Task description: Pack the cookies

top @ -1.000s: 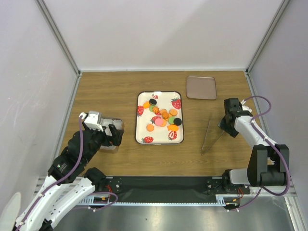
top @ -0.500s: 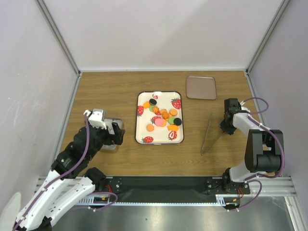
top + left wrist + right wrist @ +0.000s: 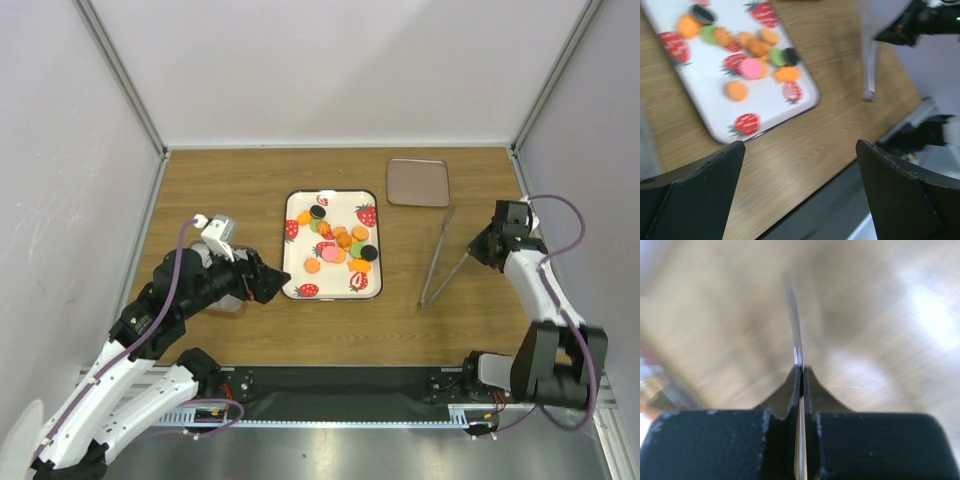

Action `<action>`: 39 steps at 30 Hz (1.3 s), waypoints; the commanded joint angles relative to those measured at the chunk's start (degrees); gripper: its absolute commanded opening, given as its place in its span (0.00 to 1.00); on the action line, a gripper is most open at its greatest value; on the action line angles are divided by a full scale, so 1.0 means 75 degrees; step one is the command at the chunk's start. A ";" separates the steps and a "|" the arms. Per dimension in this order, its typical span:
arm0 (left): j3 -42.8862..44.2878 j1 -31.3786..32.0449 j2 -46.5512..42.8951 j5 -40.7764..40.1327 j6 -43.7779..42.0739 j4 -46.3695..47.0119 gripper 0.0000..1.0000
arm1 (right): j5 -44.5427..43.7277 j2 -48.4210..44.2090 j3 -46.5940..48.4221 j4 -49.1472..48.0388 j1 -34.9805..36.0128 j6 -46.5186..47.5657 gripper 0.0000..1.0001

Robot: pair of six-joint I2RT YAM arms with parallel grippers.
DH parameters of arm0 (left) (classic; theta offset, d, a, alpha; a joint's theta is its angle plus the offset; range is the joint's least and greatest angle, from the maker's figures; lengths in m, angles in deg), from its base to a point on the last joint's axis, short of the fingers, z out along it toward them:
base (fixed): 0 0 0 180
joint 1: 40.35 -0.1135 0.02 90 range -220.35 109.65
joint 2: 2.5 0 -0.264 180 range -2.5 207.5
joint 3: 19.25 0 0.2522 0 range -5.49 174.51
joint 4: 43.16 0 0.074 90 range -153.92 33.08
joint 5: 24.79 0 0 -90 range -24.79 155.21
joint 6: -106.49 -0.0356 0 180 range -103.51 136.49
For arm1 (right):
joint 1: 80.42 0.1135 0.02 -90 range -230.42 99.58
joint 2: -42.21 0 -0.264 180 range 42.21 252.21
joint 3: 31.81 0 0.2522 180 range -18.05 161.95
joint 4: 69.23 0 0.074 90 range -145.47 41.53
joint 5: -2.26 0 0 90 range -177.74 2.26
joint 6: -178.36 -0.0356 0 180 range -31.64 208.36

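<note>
The cookies (image 3: pixel 338 245) lie flat and loose on a white tray (image 3: pixel 340 205) printed with strawberries, in the middle of the wooden surface (image 3: pixel 220 190). The tray's long axis runs from the near edge to the far edge. Being round discs, most of the cookies point no way of their own. As a group they form a band slanting across the tray, from a black one at the far left to another black one at the near right. Most are orange, with a pink one and two green ones among them, and some overlap.

The left arm (image 3: pixel 170 300) reaches toward the tray's near left corner. Its jaws stand wide apart and hold nothing. In the left wrist view the cookies (image 3: pixel 752 50) show between its two dark fingers (image 3: pixel 695 195), though that picture is blurred.

To the right of the tray lie metal tongs (image 3: pixel 437 258), their joined end nearest the arms and their two legs spreading away from it. The right arm (image 3: pixel 530 275) has its jaws pressed together on a thin metal strip (image 3: pixel 796 330) seen edge-on. This seems to be the right leg of the tongs, near its tip. A brown lid (image 3: pixel 418 182) sits beyond the tongs, apart from the tray.
</note>
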 commanded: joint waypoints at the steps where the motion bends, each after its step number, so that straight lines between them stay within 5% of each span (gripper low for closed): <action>1: 0.0129 0.0036 0.0165 0.1818 0.0578 0.1591 1.00 | 0.2087 -0.1099 0.0702 -0.0189 0.0031 -0.0150 0.00; 5: 0.0035 0.0024 0.0983 0.3537 0.1597 0.3426 1.00 | 0.3658 -0.1335 0.1134 -0.1498 0.1174 -0.1366 0.00; 14: -0.0129 -0.0560 0.2555 0.5289 0.4234 0.7111 1.00 | 0.4270 -0.0223 0.2459 -0.4171 0.3124 -0.3009 0.00; 28: 0.0292 -0.1077 0.3458 0.5091 0.4225 0.6482 1.00 | 0.4259 0.0646 0.2823 -0.6027 0.3899 -0.4370 0.00; 39: 0.0292 -0.1089 0.3939 0.5336 0.4658 0.7417 1.00 | 0.4072 0.0599 0.2601 -0.6623 0.4028 -0.4709 0.00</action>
